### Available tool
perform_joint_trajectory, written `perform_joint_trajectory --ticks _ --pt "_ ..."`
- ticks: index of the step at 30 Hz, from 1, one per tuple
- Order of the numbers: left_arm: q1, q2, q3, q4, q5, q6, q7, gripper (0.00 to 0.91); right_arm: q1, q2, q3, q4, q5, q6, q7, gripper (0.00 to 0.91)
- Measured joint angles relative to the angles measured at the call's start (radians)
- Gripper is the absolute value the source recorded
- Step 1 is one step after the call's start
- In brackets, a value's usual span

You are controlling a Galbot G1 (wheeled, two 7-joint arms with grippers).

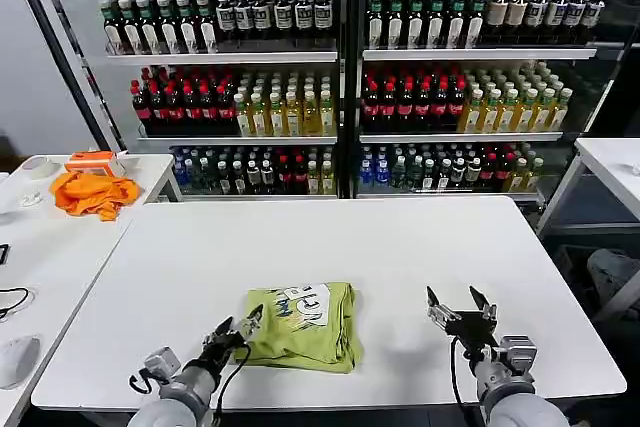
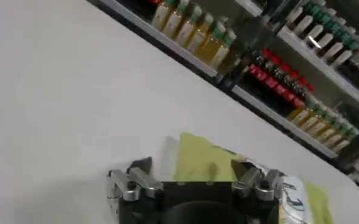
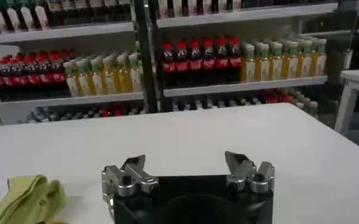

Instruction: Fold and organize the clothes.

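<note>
The clothes are one light yellow-green T-shirt (image 1: 305, 324), folded into a compact bundle near the front of the white table (image 1: 330, 237), with a printed patch showing on top. My left gripper (image 1: 236, 326) is open at the bundle's left edge, holding nothing; in the left wrist view the T-shirt (image 2: 206, 161) lies just beyond the left gripper (image 2: 192, 167). Out to the shirt's right, the right gripper (image 1: 458, 298) hovers open and empty over bare table. In the right wrist view the right gripper (image 3: 187, 161) faces the shelves, the T-shirt (image 3: 24, 198) off to one side.
Shelves of bottles (image 1: 340, 77) fill the wall behind the table. A side table (image 1: 60, 247) on the left carries a bright orange cloth (image 1: 93, 193) and an orange box (image 1: 92, 161). Another white table (image 1: 615, 162) stands at the far right.
</note>
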Motion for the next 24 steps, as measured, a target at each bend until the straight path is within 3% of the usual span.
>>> perform_joint_trajectory --ticks 1,2,3,4,5,6,8,9,11,24 --pt "-0.004 -0.001 0.004 0.003 -0.006 0.000 -0.001 0.846 0.001 0.001 0.000 0.000 0.000 -0.001 0.000 0.907" --pt "-0.006 -0.002 0.009 0.004 -0.012 0.001 -0.002 0.675 0.001 0.002 0.000 0.000 0.000 -0.002 0.001 0.907" --pt "-0.008 -0.004 0.013 0.004 -0.019 0.001 -0.003 0.584 0.001 0.002 -0.001 -0.001 0.000 -0.003 0.001 0.907" --pt "-0.009 -0.007 0.018 0.004 -0.027 0.001 -0.004 0.343 0.002 0.003 -0.001 -0.002 0.000 -0.004 0.001 0.907" --pt "-0.010 -0.009 0.022 0.005 -0.033 0.001 -0.004 0.191 0.003 0.003 -0.001 -0.003 0.000 -0.004 0.002 0.907" --pt "-0.012 -0.012 0.026 0.006 -0.038 0.001 -0.004 0.121 0.004 0.004 -0.001 -0.003 0.000 -0.005 0.002 0.907" --pt "-0.018 -0.016 0.031 0.013 -0.044 0.001 -0.004 0.121 0.006 0.005 -0.001 -0.004 0.000 -0.006 0.003 0.907" --pt "-0.020 -0.017 0.032 0.016 -0.047 0.000 -0.005 0.040 0.007 0.006 0.000 -0.005 0.000 -0.007 0.003 0.907" --pt "-0.025 -0.019 0.033 0.023 -0.054 -0.003 -0.005 0.020 0.009 0.007 0.000 -0.007 0.000 -0.008 0.004 0.907" --pt "-0.027 -0.060 0.021 0.048 -0.124 -0.030 0.017 0.020 0.023 0.020 0.000 -0.023 0.000 -0.009 0.008 0.907"
